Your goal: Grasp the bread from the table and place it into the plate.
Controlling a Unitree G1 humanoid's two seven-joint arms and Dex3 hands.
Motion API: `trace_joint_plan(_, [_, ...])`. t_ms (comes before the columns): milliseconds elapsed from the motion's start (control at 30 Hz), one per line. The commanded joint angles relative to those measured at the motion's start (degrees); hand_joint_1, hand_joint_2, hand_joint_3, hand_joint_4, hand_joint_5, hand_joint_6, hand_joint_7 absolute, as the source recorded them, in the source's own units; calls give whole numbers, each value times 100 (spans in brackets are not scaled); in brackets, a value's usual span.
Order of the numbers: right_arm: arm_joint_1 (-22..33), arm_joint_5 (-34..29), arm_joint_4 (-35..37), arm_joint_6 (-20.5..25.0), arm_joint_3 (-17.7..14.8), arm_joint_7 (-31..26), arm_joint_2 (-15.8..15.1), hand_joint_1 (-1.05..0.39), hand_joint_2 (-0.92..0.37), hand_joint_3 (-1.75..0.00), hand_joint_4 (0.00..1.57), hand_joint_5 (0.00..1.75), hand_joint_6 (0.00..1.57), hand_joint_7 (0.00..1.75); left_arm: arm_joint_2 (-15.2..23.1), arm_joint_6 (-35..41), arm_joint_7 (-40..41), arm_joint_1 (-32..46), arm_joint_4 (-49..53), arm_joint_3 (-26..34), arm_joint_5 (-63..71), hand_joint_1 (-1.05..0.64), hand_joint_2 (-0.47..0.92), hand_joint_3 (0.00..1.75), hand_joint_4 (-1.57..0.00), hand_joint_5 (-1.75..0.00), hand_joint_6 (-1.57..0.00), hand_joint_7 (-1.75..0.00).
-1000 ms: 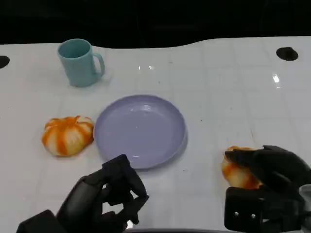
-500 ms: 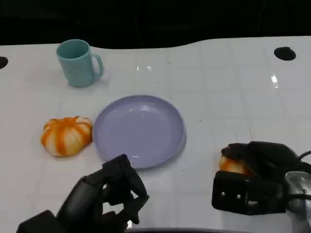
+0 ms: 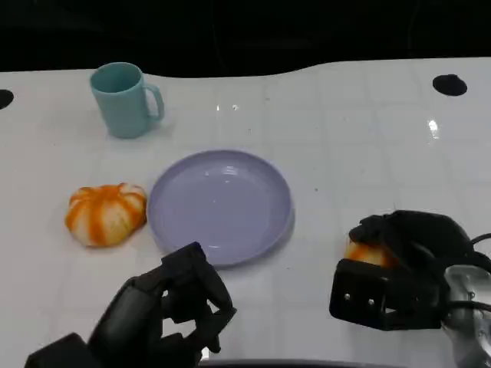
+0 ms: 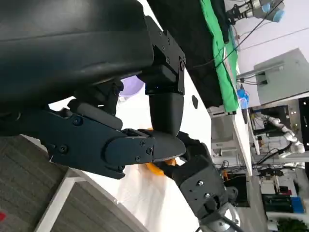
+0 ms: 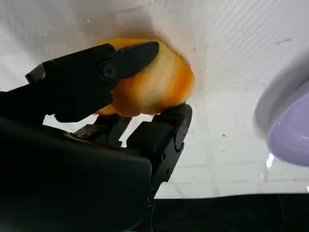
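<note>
Nearest the robot, the left hand point(image 3: 173, 310) hovers over the front edge of the white table point(image 3: 360, 146) with its fingers curled inward around nothing; it touches no object. Across the front edge, the right hand point(image 3: 406, 264) is closed around a piece of bread point(image 3: 367, 252), an orange and cream roll resting on the table to the right of the plate point(image 3: 220, 205); in the right wrist view the fingers point(image 5: 116, 65) wrap over the top of the roll while another black finger presses in from beneath, so the bread is clamped on both sides. The lavender plate sits near the middle of the table with nothing in it, well apart from the held roll. Just beside its left rim lies a second bread roll point(image 3: 106, 214), striped orange and white, touching the table and not the plate. Farther back and to the left stands a teal mug point(image 3: 123, 99), upright, its handle facing right. No writing or label can be read on any of these. The tabletop is glossy white with faint grid lines and a dark round hole point(image 3: 449, 84) near its far right edge; beyond it the background is black.
</note>
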Motion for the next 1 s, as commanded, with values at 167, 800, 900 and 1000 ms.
trace_joint_plan(167, [-209,264,985,-879,-132,-1223,-126,-17,-83,-39,82,174,97,92,66,13,50,67,-97,39,34,-56,92,46,-69,-175,-48,-172])
trace_joint_plan(800, [-222,586,663,-1709,-349,-2125,-69,-16,-46,-94,91,175,88,113,86,108,18,65,-140,63,-8,-53,92,47,-67,-175,-47,-171])
trace_joint_plan(900, [-260,830,452,-1904,-466,-2072,6,-12,-45,-99,90,175,74,167,84,5,41,32,-64,69,54,-53,92,47,-66,-175,-47,-171])
trace_joint_plan(1000, [-371,1033,285,-2124,-507,-1990,49,-10,-36,-122,94,175,75,174,85,11,35,-9,-23,68,64,-52,92,47,-67,-175,-47,-171])
